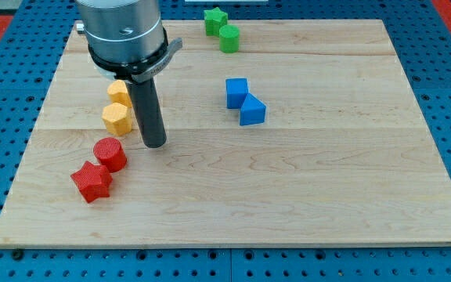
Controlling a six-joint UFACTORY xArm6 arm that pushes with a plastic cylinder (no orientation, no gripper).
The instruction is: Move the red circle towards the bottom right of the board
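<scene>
The red circle [110, 153] stands on the wooden board [304, 188] at the view's lower left. A red star [92, 181] lies touching it on its lower left. My tip [155, 144] rests on the board just to the right of the red circle and slightly above it, with a small gap between them. The dark rod rises from the tip to the arm's grey body at the view's top left.
Two orange blocks [117, 117] [118, 92] sit left of the rod, above the red circle. A blue cube [236, 92] and a blue block [252, 110] touch near the board's middle. A green star [215, 19] and a green circle [229, 37] sit at the top edge.
</scene>
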